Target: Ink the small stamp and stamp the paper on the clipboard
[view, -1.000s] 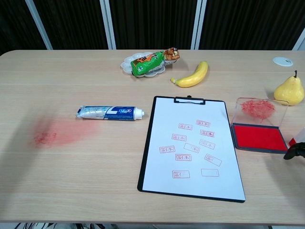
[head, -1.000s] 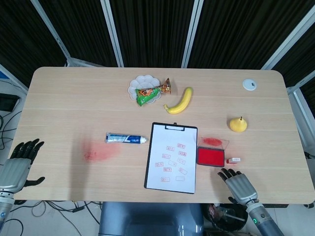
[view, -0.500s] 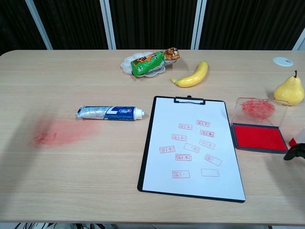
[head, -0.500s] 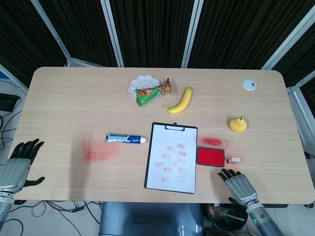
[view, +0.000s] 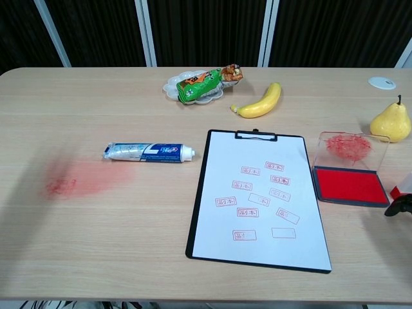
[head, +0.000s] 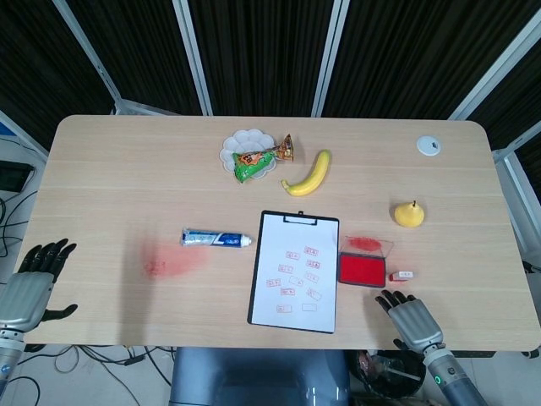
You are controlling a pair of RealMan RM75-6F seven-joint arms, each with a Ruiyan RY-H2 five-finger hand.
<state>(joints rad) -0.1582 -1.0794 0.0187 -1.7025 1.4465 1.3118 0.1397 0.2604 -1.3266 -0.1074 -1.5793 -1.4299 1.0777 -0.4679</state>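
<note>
We see the small stamp (head: 403, 275) lying on its side on the table (head: 110, 186), just right of the ink pad (head: 362, 269) and apart from it; in the chest view only its end shows at the right edge (view: 404, 187). The ink pad sits open beside the right edge of the clipboard (head: 294, 271), its clear lid (head: 368, 244) (smeared with red) folded back behind the red cushion. The paper (view: 257, 196) on the clipboard carries a scatter of red rectangular stamp marks across its middle and lower half.

The right hand (head: 409, 315) rests at the near table edge, just short of the stamp and not touching it, its fingers apart and holding nothing. Only dark fingertips (view: 399, 206) of it reach into the chest view. The left hand (head: 32, 283) hangs off the near left corner of the table, well away from everything, fingers spread and thumb out, also holding nothing.

Further back we find a toothpaste tube (head: 216, 239) lying left of the clipboard, with a red smear (head: 167, 260) on the wood near it. A banana (head: 309, 173) lies behind the clipboard, a green snack packet (head: 260, 160) rests across a white scalloped dish (head: 237, 143), a pear (head: 408, 214) stands behind the ink pad, and a white round disc (head: 428, 145) sits near the far right corner.
</note>
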